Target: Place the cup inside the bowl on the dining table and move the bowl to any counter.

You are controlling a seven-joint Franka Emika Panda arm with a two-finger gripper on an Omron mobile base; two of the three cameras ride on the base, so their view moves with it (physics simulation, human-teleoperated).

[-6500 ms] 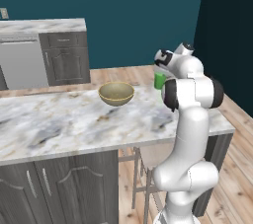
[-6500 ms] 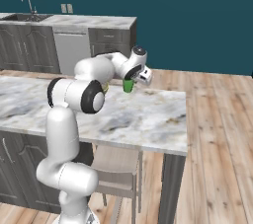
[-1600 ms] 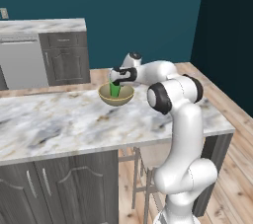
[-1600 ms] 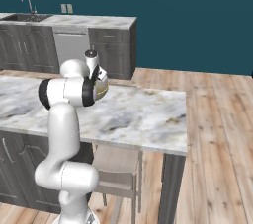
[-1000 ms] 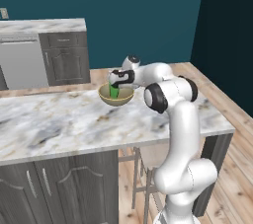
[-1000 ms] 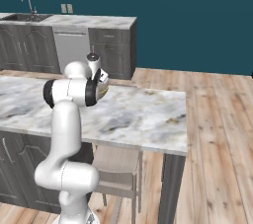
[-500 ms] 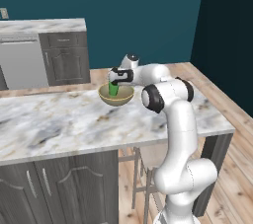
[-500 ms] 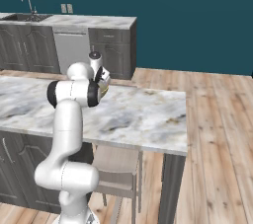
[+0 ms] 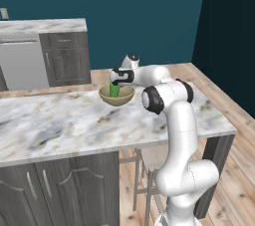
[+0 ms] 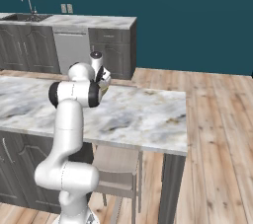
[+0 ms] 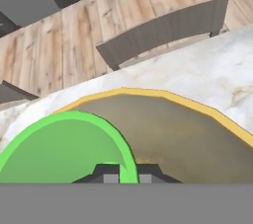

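Note:
The tan bowl [image 9: 117,98] stands on the dining table [image 9: 64,120], near its far edge. My gripper [image 9: 115,85] reaches down into it and is shut on the rim wall of the green cup [image 9: 114,91], which sits upright within the bowl's rim. In the hand view the cup [image 11: 64,144] is at lower left, its wall pinched between the two dark fingertips [image 11: 106,171], with the bowl's plain inside [image 11: 188,139] spreading to the right. Whether the cup's base touches the bowl's floor I cannot tell. In the right base view my own arm [image 10: 74,92] covers most of the bowl.
A wall-side marble counter [image 9: 42,26] over dark cabinets and a dishwasher [image 9: 22,63] runs along the teal wall behind the table. A sink with a tap [image 10: 27,11] is at its left end. Stools [image 10: 116,164] stand tucked under the table's near side.
Earlier the cup was held over the table, to the right of the bowl; it has been carried left into the bowl. Over the last second the hand has barely shifted.

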